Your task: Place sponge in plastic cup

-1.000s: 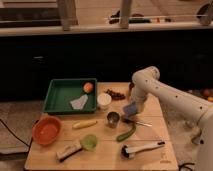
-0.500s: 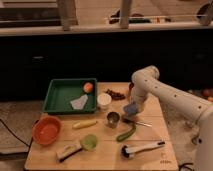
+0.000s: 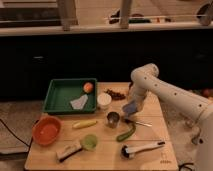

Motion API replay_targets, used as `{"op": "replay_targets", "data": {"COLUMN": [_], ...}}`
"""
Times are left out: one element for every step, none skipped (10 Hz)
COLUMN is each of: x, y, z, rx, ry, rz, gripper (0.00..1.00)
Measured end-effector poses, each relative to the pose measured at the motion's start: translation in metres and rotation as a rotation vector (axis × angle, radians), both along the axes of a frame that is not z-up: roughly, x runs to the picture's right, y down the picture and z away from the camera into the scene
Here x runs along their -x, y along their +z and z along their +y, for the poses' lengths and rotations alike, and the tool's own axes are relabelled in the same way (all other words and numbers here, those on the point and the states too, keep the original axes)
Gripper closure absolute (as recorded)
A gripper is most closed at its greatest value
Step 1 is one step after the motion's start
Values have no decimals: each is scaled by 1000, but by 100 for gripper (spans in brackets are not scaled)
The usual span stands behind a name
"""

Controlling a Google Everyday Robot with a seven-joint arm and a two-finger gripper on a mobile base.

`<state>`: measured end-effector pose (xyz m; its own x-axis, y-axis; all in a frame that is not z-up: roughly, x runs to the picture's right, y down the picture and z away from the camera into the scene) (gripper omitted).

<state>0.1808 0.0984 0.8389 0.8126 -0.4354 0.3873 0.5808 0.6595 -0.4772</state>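
The white arm (image 3: 165, 92) enters from the right edge, where its base is cut off. It bends down over the wooden table (image 3: 155, 115), and the gripper (image 3: 131, 105) at its tip hangs at about 2 o'clock from the metal cup (image 3: 113, 119), just beside it. The gripper is shut and holds nothing; the blue-grey block that covers most of the tip is part of it. The fingers are hard to tell apart from the block.

The metal cup stands upright near the table's middle, and its inside is too dark to read. The white cup (image 3: 104, 100) is at its 11 o'clock. A green vegetable (image 3: 126, 133) lies at its 5 o'clock, and a thin metal utensil (image 3: 141, 123), barely visible, lies at 3 o'clock. The light green cup (image 3: 90, 142) is at 7 o'clock, and a yellow item (image 3: 85, 123) is at 9 o'clock.

The green tray (image 3: 56, 89) fills the far left of the table and holds an orange fruit (image 3: 88, 87) and a pale, unclear piece (image 3: 78, 102). The orange bowl (image 3: 46, 130) overhangs the left edge. The black-and-white brush (image 3: 142, 148) lies along the near edge.
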Motion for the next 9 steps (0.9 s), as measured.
{"op": "replay_targets", "data": {"x": [11,22,29,37,46,56,65,75,83], "y": [-10,-20,-27,-38,-46,-51,-56,-62,-66], "z": [-5,-10,-12,-14,-15,-15,-14,-12,-9], "rx": [4,8,11,18,22,25,30,39,49], "ry": [-35,-65,-87,-119,-149,-180,-207,-249,-284], "rz": [-33,-65,-87,-120,-150,-177,-201,-236,-264], "gripper": [100,100,100,100,100,100,100,100,100]}}
